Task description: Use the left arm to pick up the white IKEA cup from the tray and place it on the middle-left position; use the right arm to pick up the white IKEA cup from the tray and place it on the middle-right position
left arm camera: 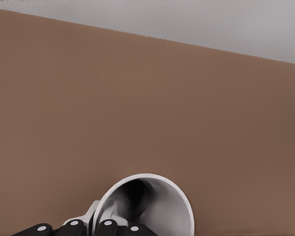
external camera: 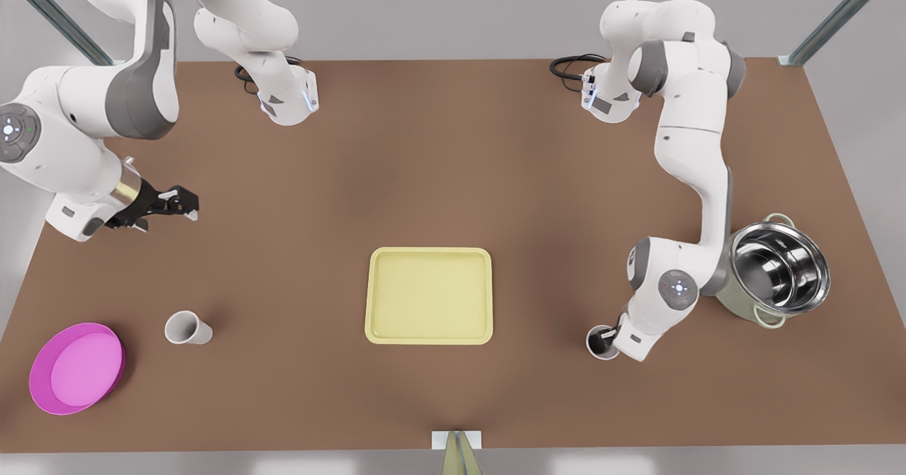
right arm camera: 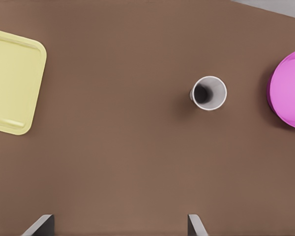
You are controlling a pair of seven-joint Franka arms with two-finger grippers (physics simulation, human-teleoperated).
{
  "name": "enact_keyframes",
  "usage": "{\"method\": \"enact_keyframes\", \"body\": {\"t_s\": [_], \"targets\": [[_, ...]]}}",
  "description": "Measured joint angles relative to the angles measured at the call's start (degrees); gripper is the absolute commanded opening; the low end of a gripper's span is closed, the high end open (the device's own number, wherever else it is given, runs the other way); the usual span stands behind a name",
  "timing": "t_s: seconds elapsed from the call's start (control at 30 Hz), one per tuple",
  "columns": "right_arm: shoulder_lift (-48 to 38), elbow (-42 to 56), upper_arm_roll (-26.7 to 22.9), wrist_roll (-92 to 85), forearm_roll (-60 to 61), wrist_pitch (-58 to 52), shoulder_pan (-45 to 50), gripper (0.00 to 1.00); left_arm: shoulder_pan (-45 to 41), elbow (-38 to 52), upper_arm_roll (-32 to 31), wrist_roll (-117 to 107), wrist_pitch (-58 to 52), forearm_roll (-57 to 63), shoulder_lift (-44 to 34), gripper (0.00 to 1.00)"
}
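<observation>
Front view: a brown bench (external camera: 453, 142) carries everything, with two white-and-grey jointed arms based at its far edge. Matched by the wrist views, the left arm (external camera: 690, 142) is the all-white-wristed one on the front view's right. The right arm (external camera: 85, 121), with the metal wrist band, reaches over the edge at the front view's left.

A shiny steel pot with pale handles (external camera: 778, 266) stands by the edge at the front view's right, just behind the left arm's elbow. The pale yellow rectangular tray (external camera: 429, 252) lies mid-bench, nearer the near edge. A round magenta plate (external camera: 74, 369) sits in the near corner at the front view's left.

One white tapered cup (external camera: 187, 328) stands upright just beside the plate, well apart from the tray. The right gripper (external camera: 185, 204) hovers farther back from it, fingers spread wide (right arm camera: 118, 225), waiting. The second white cup (external camera: 597, 340) sits between tray and pot. The left gripper (external camera: 605, 339) appears to pinch this cup's wall, one finger inside, one outside (left arm camera: 96, 227).
</observation>
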Motion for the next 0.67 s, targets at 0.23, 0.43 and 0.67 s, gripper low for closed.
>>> {"method": "enact_keyframes", "body": {"t_s": [0.23,0.43,0.67], "targets": [[0.3,0.0,0.4,2.0,-0.2,0.1,1.3,1.0,0.0,-0.1,-0.1,6.3,1.2,-1.8,0.9,1.0],[1.4,0.0,-0.1,3.3,-0.1,0.4,0.9,1.0,0.3,-0.2,0.0,12.8,-0.4,-3.4,-3.7,1.0],[4.2,0.0,-0.1,4.2,-0.5,0.7,-1.7,1.0,0.4,-0.4,0.4,14.3,-31.1,-2.4,-33.9,1.0]]}}
